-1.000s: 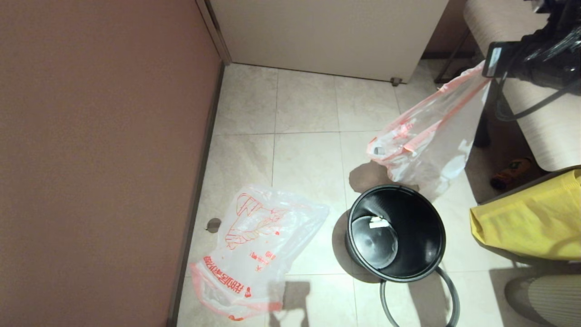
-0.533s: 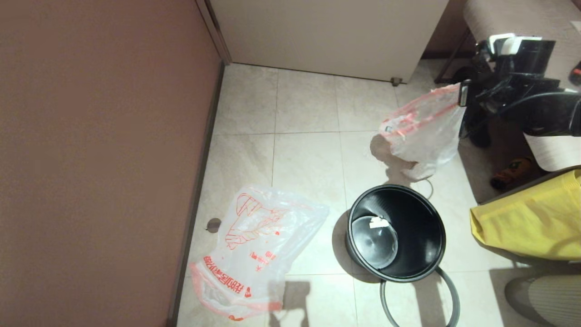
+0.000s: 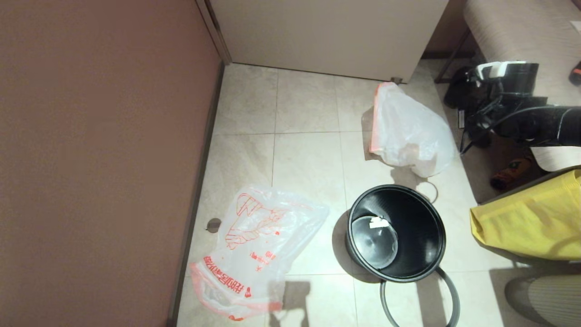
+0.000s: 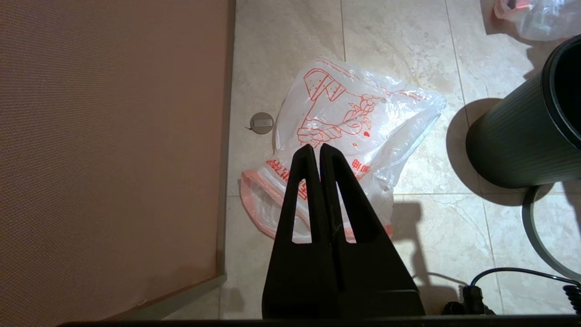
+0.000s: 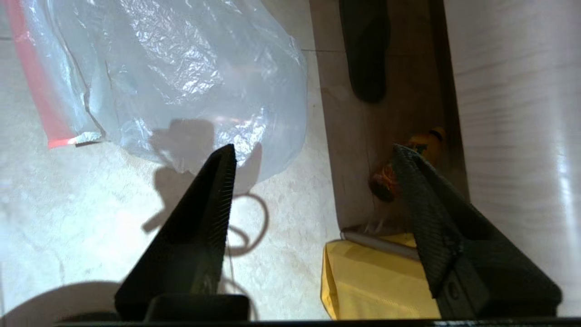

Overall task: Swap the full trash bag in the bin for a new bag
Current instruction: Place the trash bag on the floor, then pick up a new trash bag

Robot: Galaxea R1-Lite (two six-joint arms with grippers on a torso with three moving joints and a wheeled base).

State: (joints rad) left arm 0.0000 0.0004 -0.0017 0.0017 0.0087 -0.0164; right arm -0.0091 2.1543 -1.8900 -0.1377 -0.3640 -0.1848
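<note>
The full trash bag point(image 3: 408, 131), plain white with a pink-orange hem, lies slumped on the tiles beyond the bin; it also shows in the right wrist view point(image 5: 181, 68). My right gripper point(image 5: 314, 150) hangs open above the floor beside it, holding nothing. The black bin point(image 3: 395, 231) stands upright with no bag in it, and its grey hoop point(image 3: 449, 295) lies on the floor against its near side. The new bag point(image 3: 258, 245), printed in red, lies flat to the bin's left. My left gripper point(image 4: 316, 147) hovers shut and empty above the new bag point(image 4: 363, 118).
A brown wall point(image 3: 91, 159) runs along the left, and a white cabinet door point(image 3: 327, 32) closes the back. At the right are a yellow fabric bag point(image 3: 531, 222), a striped bench point(image 3: 522, 27) and a small orange object point(image 3: 510, 170). A round floor stop point(image 3: 213, 224) sits by the wall.
My right gripper has carried the full trash bag down and away from the bin, then let go. The bag now rests on the floor and the gripper is open.
</note>
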